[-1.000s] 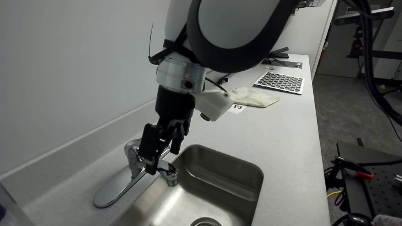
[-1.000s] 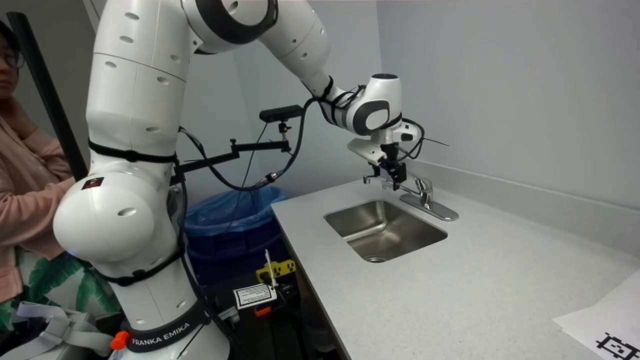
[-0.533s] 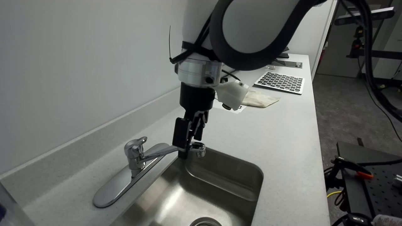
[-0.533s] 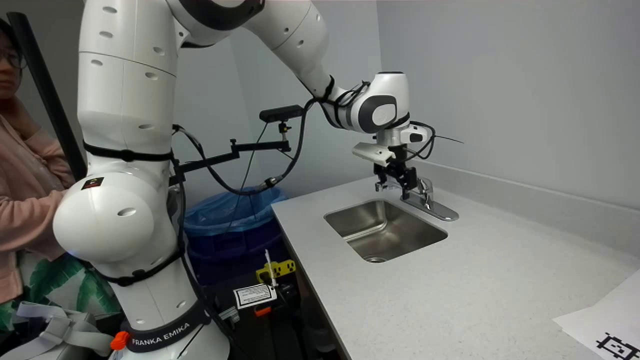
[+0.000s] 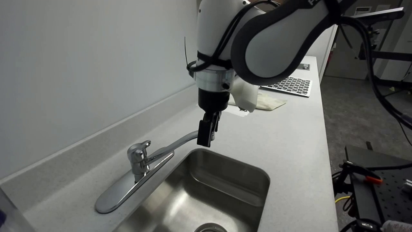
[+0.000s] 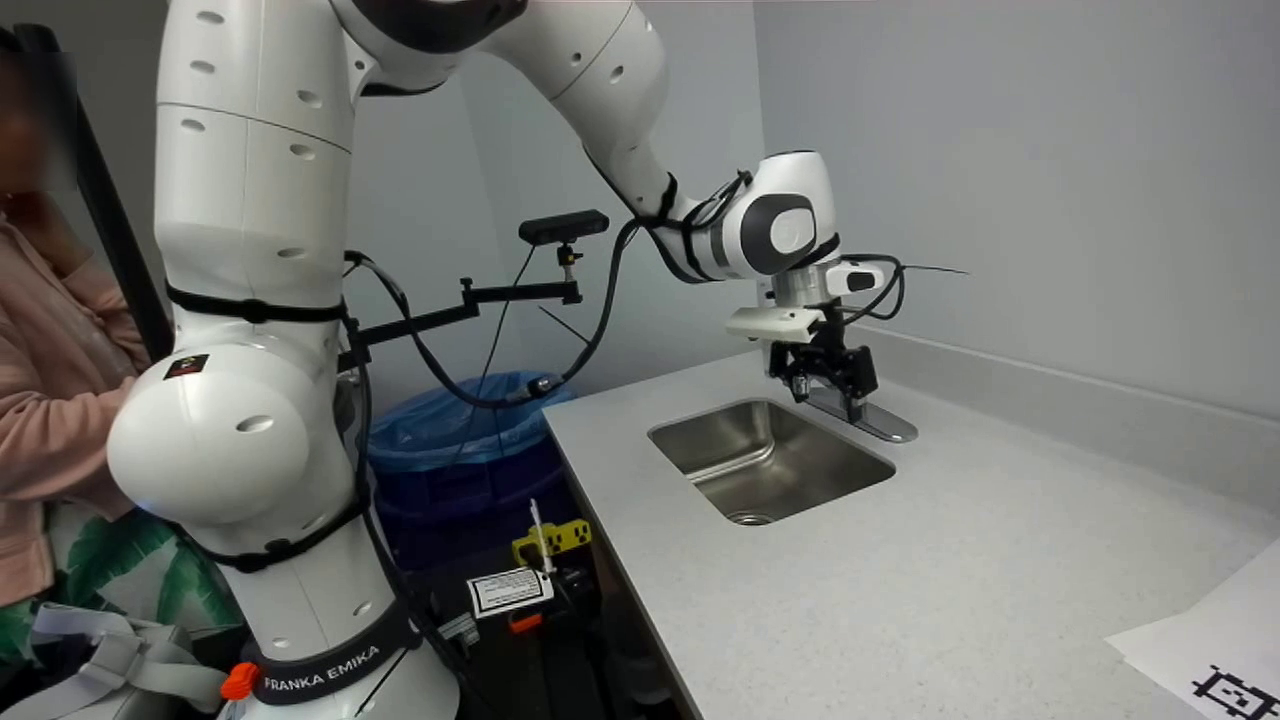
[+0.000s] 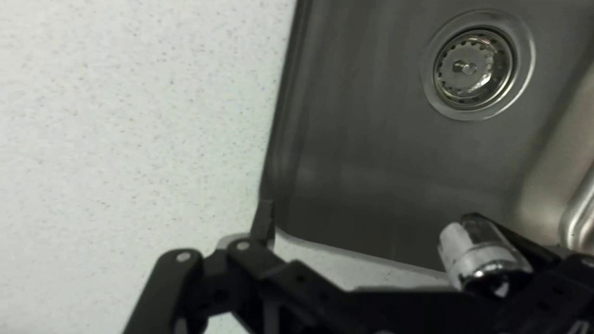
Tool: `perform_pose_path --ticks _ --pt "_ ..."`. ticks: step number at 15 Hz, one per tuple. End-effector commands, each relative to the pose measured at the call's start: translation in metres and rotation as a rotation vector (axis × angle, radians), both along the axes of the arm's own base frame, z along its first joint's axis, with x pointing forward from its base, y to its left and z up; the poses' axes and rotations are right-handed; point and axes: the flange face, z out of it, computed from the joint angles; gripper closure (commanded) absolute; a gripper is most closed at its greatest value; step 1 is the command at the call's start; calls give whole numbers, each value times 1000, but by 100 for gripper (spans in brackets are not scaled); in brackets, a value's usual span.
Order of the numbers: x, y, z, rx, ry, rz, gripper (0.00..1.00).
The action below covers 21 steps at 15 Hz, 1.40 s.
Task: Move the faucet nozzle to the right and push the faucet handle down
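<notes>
The faucet nozzle is a slim arched chrome tube. It runs from the faucet body past the sink's far corner, its end partly behind my gripper. The faucet handle sits on top of the body, looking short from this angle, apart from the gripper; the gripper hides it in an exterior view. In the wrist view, my fingers are spread wide. The nozzle's downturned tip is between them, close against the right-hand finger and far from the left-hand one. Contact is hard to tell.
A steel sink with a drain is set in the counter. A wall and backsplash stand behind the faucet. A cream cloth and patterned board lie farther along. A person stands beside the arm base.
The nozzle has swung with my gripper away from over the sink to past its far corner. The gripper has moved up and right in an exterior view. The handle looks unchanged.
</notes>
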Motion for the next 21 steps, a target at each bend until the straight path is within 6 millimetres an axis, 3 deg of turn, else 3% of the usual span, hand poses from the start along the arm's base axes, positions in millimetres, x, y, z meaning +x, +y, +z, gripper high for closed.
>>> perform_pose_path --ticks 1,8,13,21 --pt "4 -16 1 -82 -63 24 0" --pt "14 -24 6 -126 -150 31 0" --pt "1 -17 11 -78 -75 14 0" --pt "-20 -2 52 -14 -86 22 0"
